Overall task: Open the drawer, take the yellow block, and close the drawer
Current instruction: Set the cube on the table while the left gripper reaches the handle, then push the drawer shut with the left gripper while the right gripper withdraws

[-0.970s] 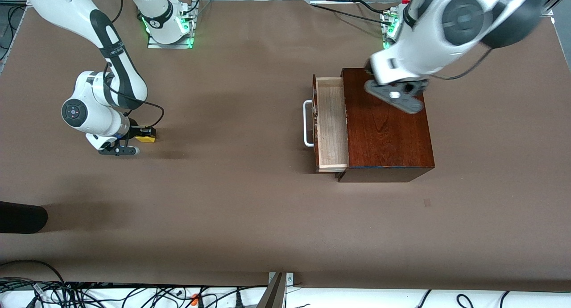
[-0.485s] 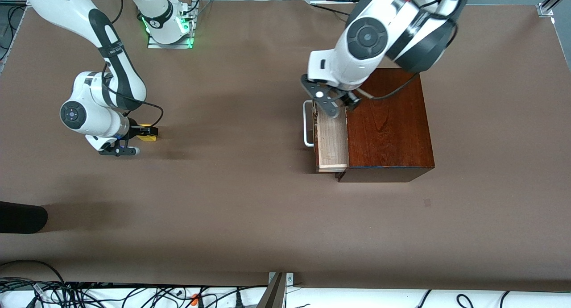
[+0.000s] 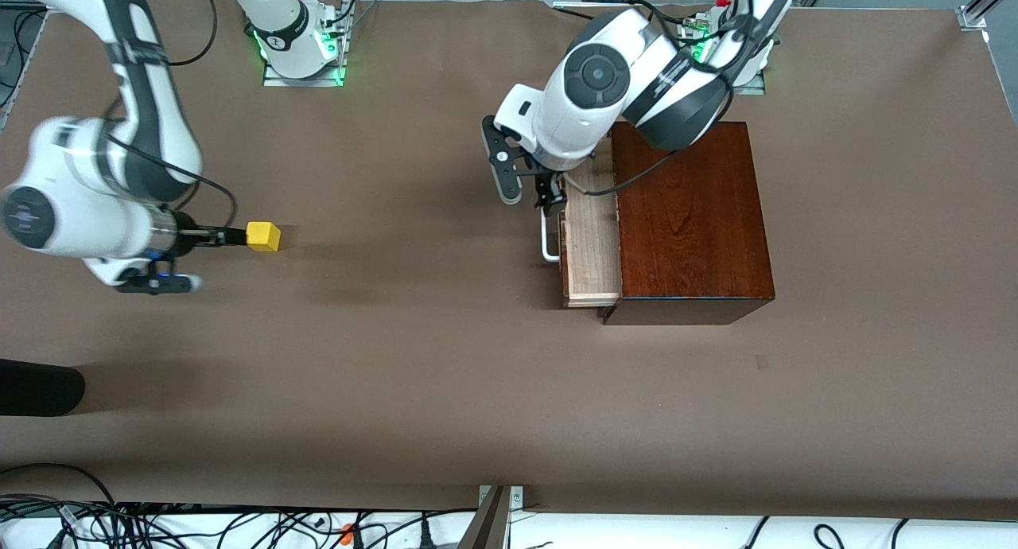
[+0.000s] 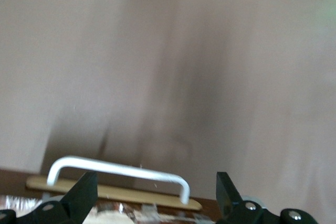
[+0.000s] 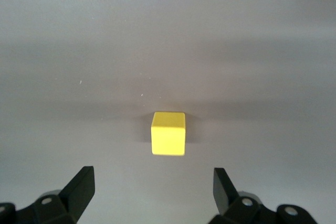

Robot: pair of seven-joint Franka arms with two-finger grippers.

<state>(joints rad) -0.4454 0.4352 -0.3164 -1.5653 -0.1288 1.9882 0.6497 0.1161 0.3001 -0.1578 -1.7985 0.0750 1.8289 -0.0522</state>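
Observation:
The yellow block (image 3: 263, 236) sits on the brown table toward the right arm's end, free of any grip. It also shows in the right wrist view (image 5: 168, 133). My right gripper (image 3: 227, 236) is open and empty well above the block (image 5: 152, 170). The drawer (image 3: 592, 231) of the dark wooden box (image 3: 692, 215) is partly pulled out, its pale inside showing nothing. My left gripper (image 3: 550, 195) is open at the drawer's front, with the white handle (image 3: 546, 243) between its fingers in the left wrist view (image 4: 118, 170), not clamped.
A black rounded object (image 3: 40, 387) lies at the table's edge at the right arm's end, nearer to the front camera. Cables run along the near edge. The left arm's elbow hangs over the box's top.
My right gripper has let go of the yellow block and pulled back from it. My left arm has swung from over the box to the drawer's handle. The drawer has not moved.

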